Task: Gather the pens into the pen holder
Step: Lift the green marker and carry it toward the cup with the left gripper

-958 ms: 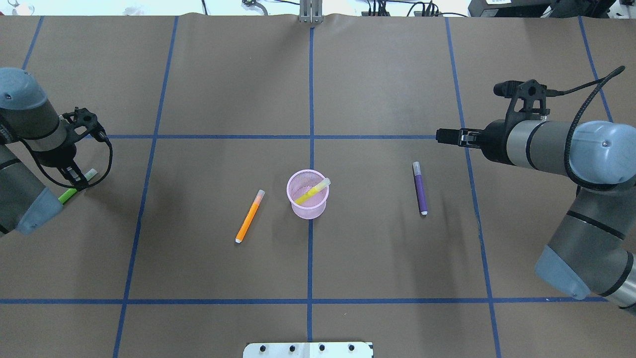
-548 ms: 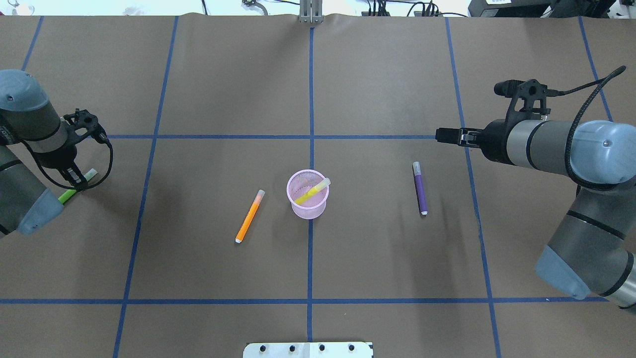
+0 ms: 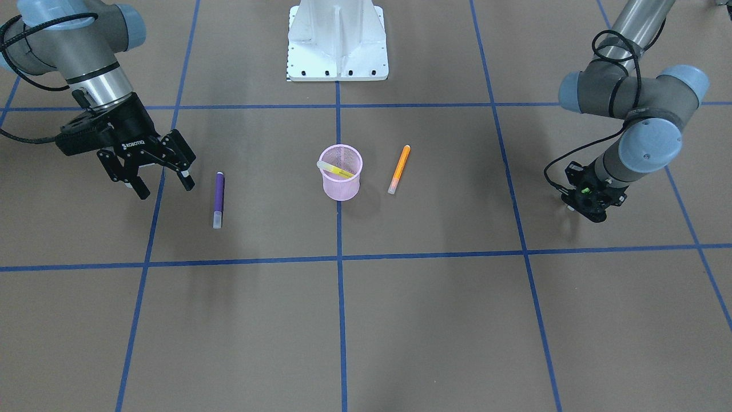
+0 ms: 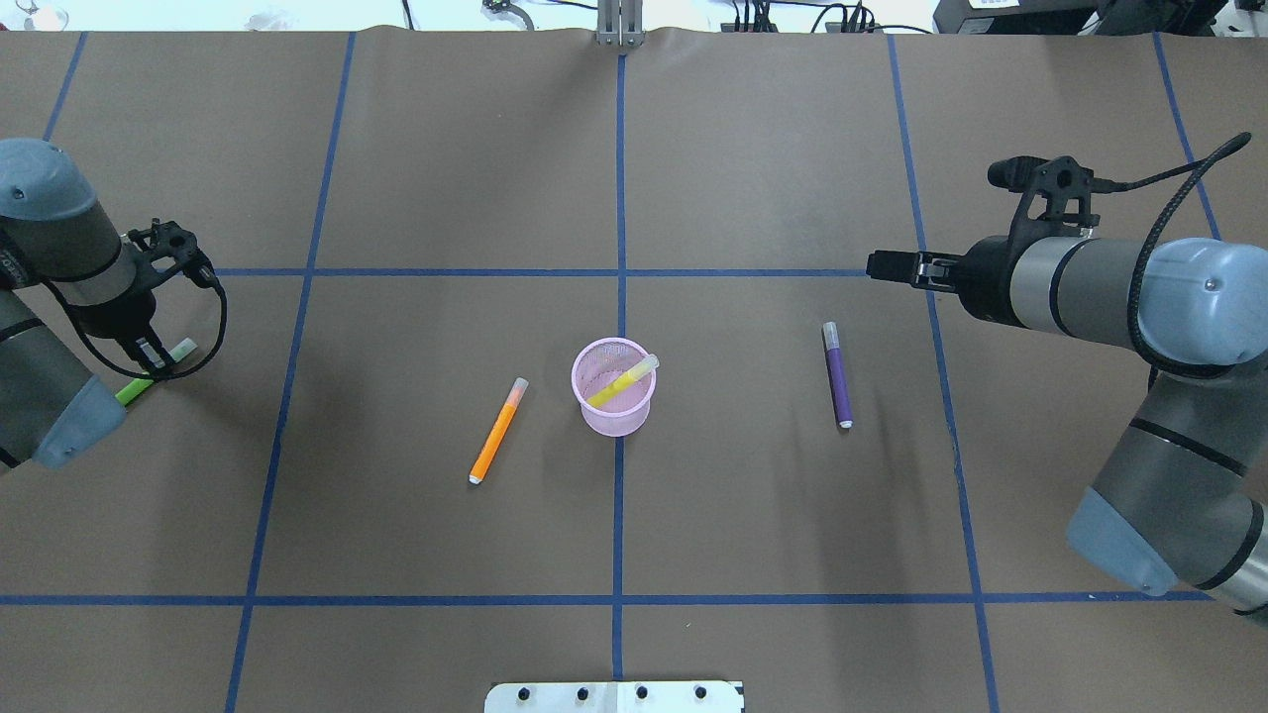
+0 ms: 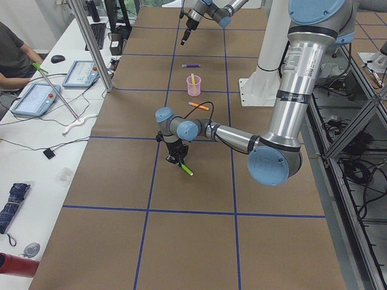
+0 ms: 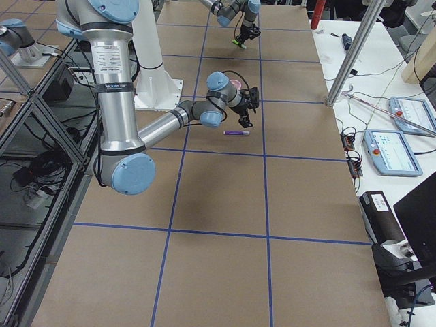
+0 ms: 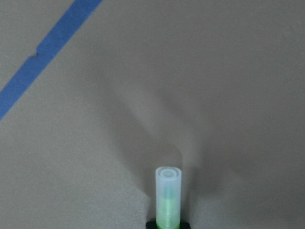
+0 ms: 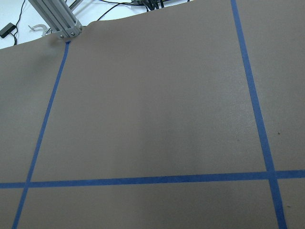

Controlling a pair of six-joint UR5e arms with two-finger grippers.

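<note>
The pink mesh pen holder [image 4: 612, 422] [image 3: 341, 187] stands at the table's middle with the yellow pen [image 4: 624, 381] [image 3: 336, 169] leaning inside it. The orange pen [image 4: 497, 431] [image 3: 399, 169] lies just to its left in the overhead view. Lying on the holder's right is the purple pen [image 4: 838, 376] [image 3: 218, 197]. My left gripper [image 4: 149, 358] [image 3: 589, 201] is shut on the green pen [image 4: 133, 389] [image 7: 168, 196] [image 5: 187, 170] at the far left and holds it tilted. My right gripper [image 3: 164, 190] [image 4: 877, 267] hangs open and empty beyond the purple pen.
Blue tape lines [image 4: 620, 272] divide the brown table cover into squares. The robot's white base plate [image 3: 337, 40] sits at its side of the table. A person sits at a side desk [image 5: 54, 90] with tablets past the table's far edge.
The left arm has shifted slightly with the green pen in its grip. The right gripper has hardly moved. The pens on the table and the holder have not moved.
</note>
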